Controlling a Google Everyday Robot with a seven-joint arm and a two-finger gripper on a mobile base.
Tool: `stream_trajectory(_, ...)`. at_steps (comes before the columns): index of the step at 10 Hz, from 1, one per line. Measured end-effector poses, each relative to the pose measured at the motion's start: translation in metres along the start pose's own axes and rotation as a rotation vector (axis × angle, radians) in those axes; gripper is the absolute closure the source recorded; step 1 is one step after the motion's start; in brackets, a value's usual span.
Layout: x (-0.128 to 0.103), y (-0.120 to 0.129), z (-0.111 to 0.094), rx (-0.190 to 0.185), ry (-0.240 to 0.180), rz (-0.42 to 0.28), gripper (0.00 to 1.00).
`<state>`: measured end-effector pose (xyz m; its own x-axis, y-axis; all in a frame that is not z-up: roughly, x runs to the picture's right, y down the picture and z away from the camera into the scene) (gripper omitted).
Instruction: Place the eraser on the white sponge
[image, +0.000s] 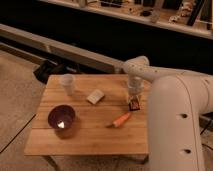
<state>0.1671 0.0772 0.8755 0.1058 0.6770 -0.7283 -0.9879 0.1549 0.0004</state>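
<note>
We had our gripper (134, 96) up over the right side of the table (90, 136), jaws closed on the eraser (134, 104), which was already lifted. The carry to the white sponge (95, 96), well apart from it, remained.

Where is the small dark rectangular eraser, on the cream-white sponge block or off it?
Off it. The eraser is above the wooden table's right edge with the claw shut on it; the sponge sits apart, bare.

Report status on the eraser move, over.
End effector raised at table edge, shut on eraser. White sponge uncovered, mid-table. Carrot beside the path, likely not blocking.
</note>
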Motion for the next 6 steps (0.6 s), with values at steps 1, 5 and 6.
stream_trajectory(1, -0.001, 0.010, -0.008, 0.009, -0.003, -0.030, 1.00)
stream_trajectory(5, -0.013, 0.052, -0.026, 0.023, -0.023, -0.143, 1.00)
stream_trajectory(6, -0.018, 0.061, -0.028, 0.023, -0.029, -0.167, 1.00)
